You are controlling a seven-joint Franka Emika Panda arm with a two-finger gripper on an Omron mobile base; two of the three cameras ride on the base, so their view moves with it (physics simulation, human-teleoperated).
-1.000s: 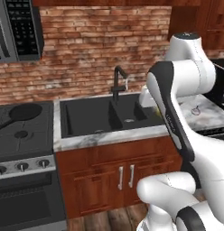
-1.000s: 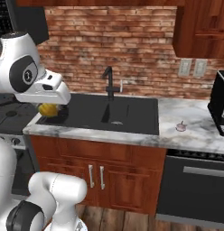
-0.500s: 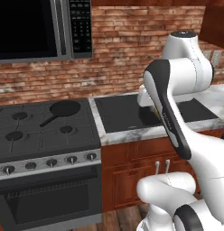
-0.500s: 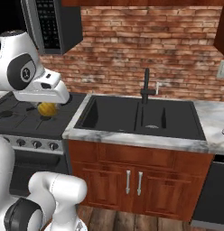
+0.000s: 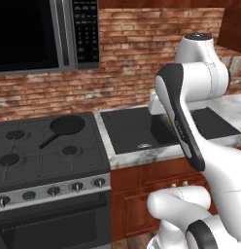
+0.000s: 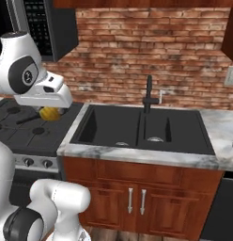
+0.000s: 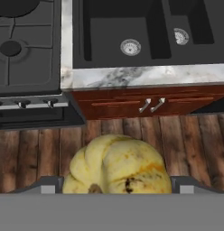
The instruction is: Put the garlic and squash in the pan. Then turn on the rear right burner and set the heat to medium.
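Since a second ago our base has driven left along the cabinets, so both base views now take in the stove beside the sink, while the arm's pose looks unchanged. That puts the pan within closer reach for the drop-off.

Nearest to us, the small, ribbed, bright yellow squash [image 7: 117, 166] sits in our end effector [image 7: 117, 187], whose grey fingers [image 7: 50, 185] close against its sides; from the right base view the squash [image 6: 49, 113] hangs under the white hand, above the near right edge of the stove. We see the garlic at the right edge of the right base view, on the marble counter right of the sink.

Below the squash lie the wooden floor [image 7: 186, 140] and brown cabinet doors [image 7: 132, 104], then the marble tabletop [image 5: 142, 156] edge and row of stove knobs [image 5: 76, 186]. Beyond them, the black double sink [image 6: 142, 127] with its dark faucet [image 6: 149, 94].

Farther left, the round black frying pan [image 5: 66, 125] rests on the rear right burner grate, its handle pointing forward-left. Nothing stands between squash and pan, we judge.
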